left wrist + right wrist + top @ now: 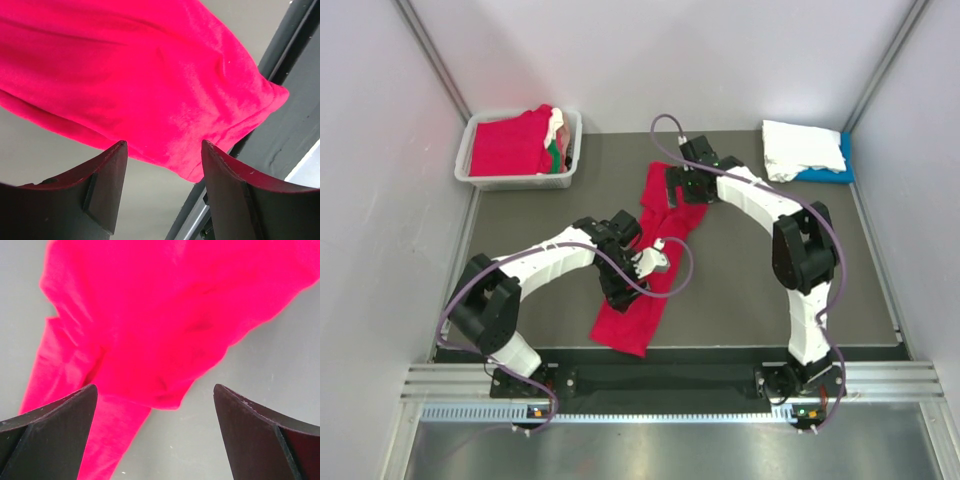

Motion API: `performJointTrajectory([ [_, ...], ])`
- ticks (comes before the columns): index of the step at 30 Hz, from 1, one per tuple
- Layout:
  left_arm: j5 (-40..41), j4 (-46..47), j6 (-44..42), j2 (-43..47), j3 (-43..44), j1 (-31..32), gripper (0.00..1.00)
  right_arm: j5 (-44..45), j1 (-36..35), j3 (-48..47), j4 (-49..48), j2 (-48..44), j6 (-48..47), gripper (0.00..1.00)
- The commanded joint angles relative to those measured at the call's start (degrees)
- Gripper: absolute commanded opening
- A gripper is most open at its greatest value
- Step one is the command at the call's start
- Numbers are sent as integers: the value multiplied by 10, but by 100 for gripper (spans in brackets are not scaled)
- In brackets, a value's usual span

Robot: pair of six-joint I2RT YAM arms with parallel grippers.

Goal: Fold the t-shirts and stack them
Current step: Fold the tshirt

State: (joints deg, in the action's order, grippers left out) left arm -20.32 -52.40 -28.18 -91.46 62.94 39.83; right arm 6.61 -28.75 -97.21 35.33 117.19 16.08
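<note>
With white and blue shirts (805,152) already stacked far right and more left in the tub (520,182), a red t-shirt (625,318) is found partly folded mid-table, over which the left gripper (162,165) and right gripper (155,405) are held spread, empty.

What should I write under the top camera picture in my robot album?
Left gripper and right gripper, both open, above a red shirt; tub and folded stack behind.

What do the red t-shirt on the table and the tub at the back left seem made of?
Red t-shirt: soft cloth, matte with a faint sheen; it lies limp in folds and creases. Tub: probably plastic, pale and somewhat translucent, with a smooth thin wall and a moulded rim.
</note>
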Motion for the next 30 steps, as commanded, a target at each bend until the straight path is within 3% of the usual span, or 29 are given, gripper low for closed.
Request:
performJointTrajectory([
  [1,5,25,2,3,-4,0,65,-31,-4,-60,-4,23,15,100],
  [3,6,26,3,1,-5,0,65,-44,-4,-92,-23,57,16,100],
  [6,-2,24,7,-6,3,0,63,-40,-3,-236,49,163,10,100],
  [9,-13,14,12,-4,14,2,59,-43,-3,-297,53,215,16,100],
  [12,-15,-1,14,11,21,6,59,-42,-2,-270,32,202,25,100],
  [22,-29,-19,18,16,48,19,59,-23,-3,-38,-30,75,26,100],
  [30,-18,-21,15,13,46,24,59,2,-4,-47,-14,57,-6,99],
])
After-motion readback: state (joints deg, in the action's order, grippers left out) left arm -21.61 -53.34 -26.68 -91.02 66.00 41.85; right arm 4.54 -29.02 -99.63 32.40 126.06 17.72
